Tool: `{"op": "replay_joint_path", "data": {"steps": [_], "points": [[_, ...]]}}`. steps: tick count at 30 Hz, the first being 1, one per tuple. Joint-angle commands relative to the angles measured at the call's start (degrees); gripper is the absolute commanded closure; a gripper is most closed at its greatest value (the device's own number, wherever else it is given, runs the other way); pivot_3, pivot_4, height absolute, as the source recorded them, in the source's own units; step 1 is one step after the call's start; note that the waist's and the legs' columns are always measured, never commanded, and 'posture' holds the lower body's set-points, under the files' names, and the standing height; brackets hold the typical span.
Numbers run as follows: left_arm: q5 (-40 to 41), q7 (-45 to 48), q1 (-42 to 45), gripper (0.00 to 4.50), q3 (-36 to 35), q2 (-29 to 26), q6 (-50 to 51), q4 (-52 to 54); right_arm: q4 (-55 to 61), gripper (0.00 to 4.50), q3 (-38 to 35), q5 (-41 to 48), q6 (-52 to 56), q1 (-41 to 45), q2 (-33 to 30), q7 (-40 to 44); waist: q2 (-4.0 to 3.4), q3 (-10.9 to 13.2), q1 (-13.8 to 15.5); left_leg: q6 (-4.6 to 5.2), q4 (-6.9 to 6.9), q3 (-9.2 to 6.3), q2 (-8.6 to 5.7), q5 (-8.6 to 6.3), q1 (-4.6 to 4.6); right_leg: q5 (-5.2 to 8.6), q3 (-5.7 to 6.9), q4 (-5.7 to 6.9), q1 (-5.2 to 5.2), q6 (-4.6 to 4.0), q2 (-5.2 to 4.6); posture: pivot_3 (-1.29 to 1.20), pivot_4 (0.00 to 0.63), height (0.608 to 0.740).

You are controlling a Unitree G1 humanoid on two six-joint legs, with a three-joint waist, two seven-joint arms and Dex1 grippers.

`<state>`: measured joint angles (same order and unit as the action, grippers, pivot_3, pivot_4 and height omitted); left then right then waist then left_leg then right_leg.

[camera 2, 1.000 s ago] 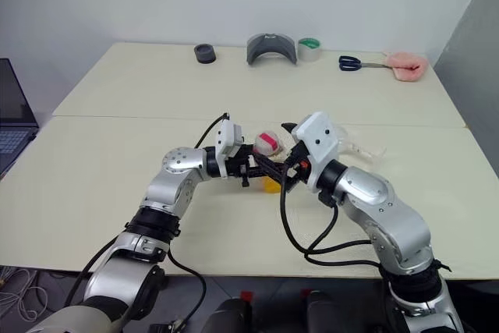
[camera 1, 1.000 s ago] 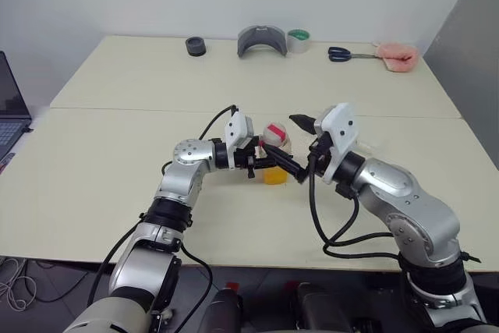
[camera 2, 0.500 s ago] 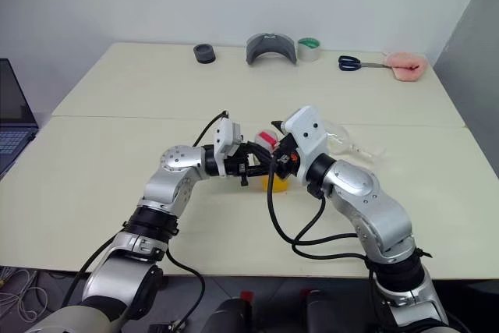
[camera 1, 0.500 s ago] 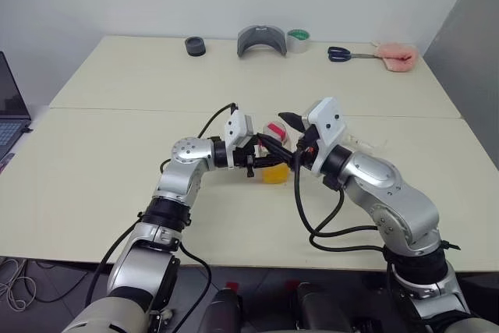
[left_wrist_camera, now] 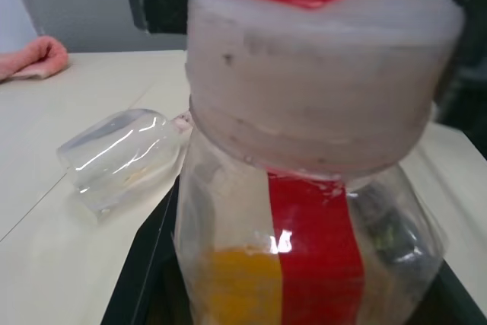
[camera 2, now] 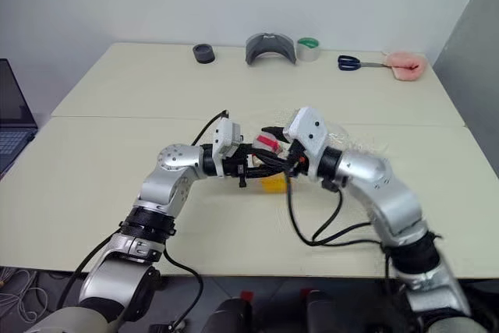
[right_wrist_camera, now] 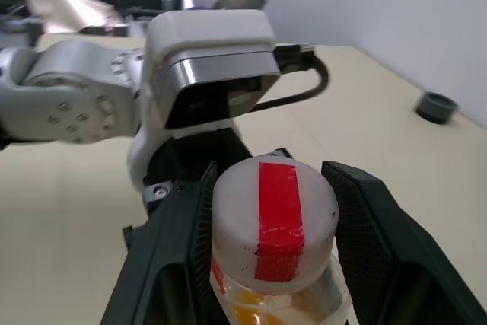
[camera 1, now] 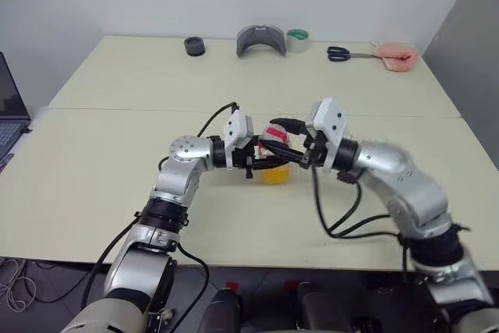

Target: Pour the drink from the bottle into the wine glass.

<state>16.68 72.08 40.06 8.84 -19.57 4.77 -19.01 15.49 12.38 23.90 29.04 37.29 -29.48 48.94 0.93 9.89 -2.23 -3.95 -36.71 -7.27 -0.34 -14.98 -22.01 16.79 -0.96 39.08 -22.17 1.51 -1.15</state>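
Note:
A small clear bottle (camera 1: 274, 163) stands upright over the middle of the table. It has a white cap with a red strip (right_wrist_camera: 275, 226), and the orange drink (camera 1: 275, 175) sits low inside it. My left gripper (camera 1: 271, 163) reaches in from the left and is shut on the bottle's body. My right gripper (right_wrist_camera: 268, 171) comes in level from the right, with one black finger pressed against each side of the cap. The wine glass (left_wrist_camera: 122, 154) lies on its side on the table just beyond the bottle.
Along the far edge of the table (camera 1: 117, 154) lie a black roll (camera 1: 196, 46), a grey curved piece (camera 1: 262, 40), a green tape roll (camera 1: 298, 40), scissors (camera 1: 347, 54) and a pink cloth (camera 1: 398, 56). A laptop (camera 1: 8, 107) shows at the left edge.
My right gripper stayed by the bottle, turned a little, and closed its fingers from wide open onto the cap. The left gripper and the bottle stayed in place.

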Motion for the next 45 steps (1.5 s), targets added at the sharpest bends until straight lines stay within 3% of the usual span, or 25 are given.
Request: {"op": "replay_joint_path", "data": {"steps": [1,4,8,11,14,17,21,24,45], "points": [[1.9,1.0,0.6,2.69,-0.5,-0.5,0.9,4.1,-8.9,2.64,-2.3,4.0,0.7,5.0,-1.2,9.5,0.00,0.0,-0.2,0.00,-0.01,0.00,0.01,0.00,0.00,0.00,0.00,0.01,0.01,0.00,0.00,0.00,0.150,0.740],[1.9,-0.1,0.1,2.70,-0.9,-0.4,1.5,5.0,-10.1,2.64,-2.6,3.2,-0.5,4.8,-0.9,9.1,0.00,0.0,-0.2,0.00,-0.01,-0.06,0.01,0.00,-0.01,0.00,0.02,0.01,0.01,-0.01,-0.01,0.00,0.150,0.740],[2.0,-1.1,-0.7,2.70,-1.2,-0.4,2.2,5.8,-7.2,1.30,-5.2,2.8,-1.4,2.9,0.4,4.4,0.00,0.0,-0.1,-0.01,-0.06,-0.05,-0.03,0.00,-0.09,0.00,0.00,0.00,-0.04,-0.01,-0.07,0.00,0.150,0.740],[2.1,-1.6,-1.0,2.70,-1.3,-0.5,2.5,5.8,1.1,0.23,-8.1,4.3,1.6,-0.5,-0.7,0.5,0.00,0.0,0.2,-0.01,-0.09,-0.11,-0.03,0.01,-0.15,0.00,0.02,0.00,-0.04,-0.01,-0.08,0.00,0.150,0.740],[2.3,-3.3,-0.2,2.70,-2.2,0.1,2.5,4.2,13.2,0.19,-9.7,6.9,7.9,-5.9,-1.0,-5.7,-0.01,0.0,0.4,-0.02,-0.10,-0.15,-0.05,0.01,-0.25,0.00,0.05,-0.01,-0.09,-0.01,-0.10,0.00,0.150,0.740],[2.2,-4.9,0.8,2.70,-3.0,1.0,1.9,2.3,21.3,0.19,-7.9,3.1,11.4,-10.9,1.4,-15.3,-0.01,0.0,0.3,-0.02,-0.17,-0.25,-0.04,0.01,-0.37,0.00,0.12,0.00,-0.14,0.00,-0.09,0.00,0.150,0.740],[1.8,-5.1,1.3,2.70,-3.2,1.6,1.0,1.0,24.2,0.19,-3.6,-6.2,12.6,-12.8,9.2,-30.1,-0.02,0.0,0.0,-0.02,-0.17,-0.23,-0.02,0.01,-0.33,0.00,0.10,0.08,-0.15,0.00,-0.03,0.00,0.150,0.740],[1.8,-5.0,1.4,2.70,-3.1,1.6,1.0,0.8,23.8,0.19,-2.2,-9.6,13.3,-13.3,13.2,-35.3,-0.02,0.0,0.1,-0.18,-0.18,-0.22,-0.04,0.10,-0.35,0.00,0.09,0.07,-0.17,0.00,-0.03,0.00,0.150,0.740],[1.4,-5.2,1.5,2.70,-3.0,1.4,0.7,0.1,18.0,0.19,0.9,-14.6,8.9,-11.9,19.3,-36.6,-0.02,0.0,0.1,-0.04,-0.17,-0.23,-0.04,0.02,-0.36,0.00,0.11,0.04,-0.16,0.00,-0.04,0.00,0.150,0.740]]}}
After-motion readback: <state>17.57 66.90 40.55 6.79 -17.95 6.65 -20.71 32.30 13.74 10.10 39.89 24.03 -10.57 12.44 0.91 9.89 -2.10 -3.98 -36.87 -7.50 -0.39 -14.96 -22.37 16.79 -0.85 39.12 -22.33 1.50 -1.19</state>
